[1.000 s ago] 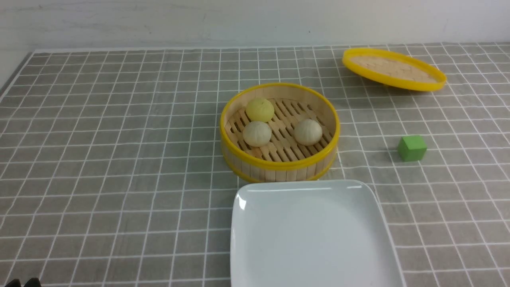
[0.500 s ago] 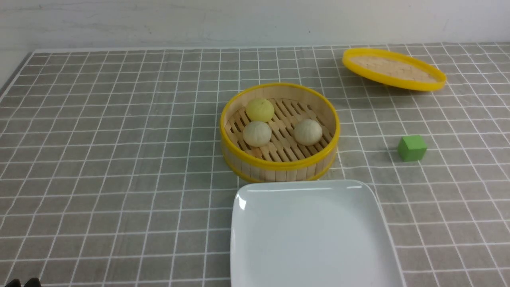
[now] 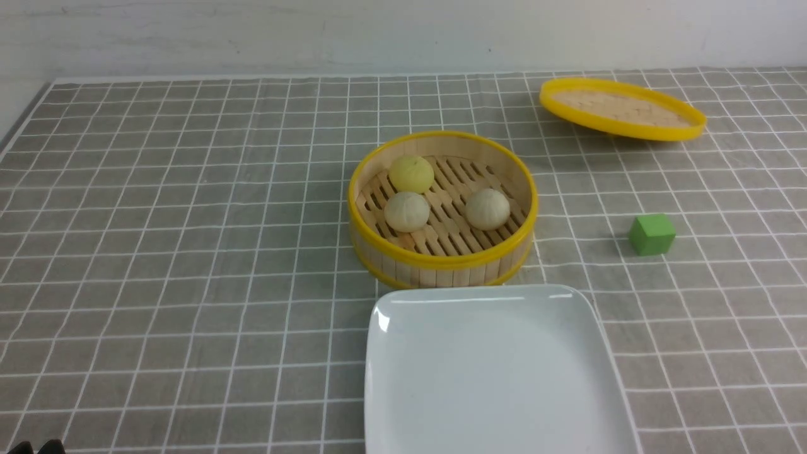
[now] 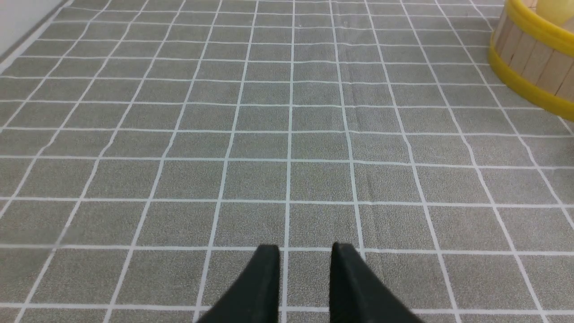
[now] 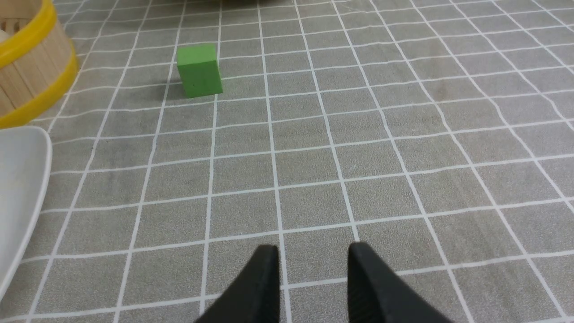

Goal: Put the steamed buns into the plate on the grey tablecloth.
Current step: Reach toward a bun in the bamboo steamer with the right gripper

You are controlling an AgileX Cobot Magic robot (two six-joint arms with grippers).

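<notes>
Buns (image 3: 406, 211), three, are seen in the front view inside the steamer (image 3: 441, 261) near the middle of the cloth (image 3: 157, 221); the plate (image 3: 492, 378) at its near edge is bare. They are judged soft and light, to be pinched gently at the sides. No writing is found. In the left wrist view the left gripper (image 4: 305, 246) is slightly apart, empty. In the right wrist view the right gripper (image 5: 309, 246) is apart, empty, over cloth.
</notes>
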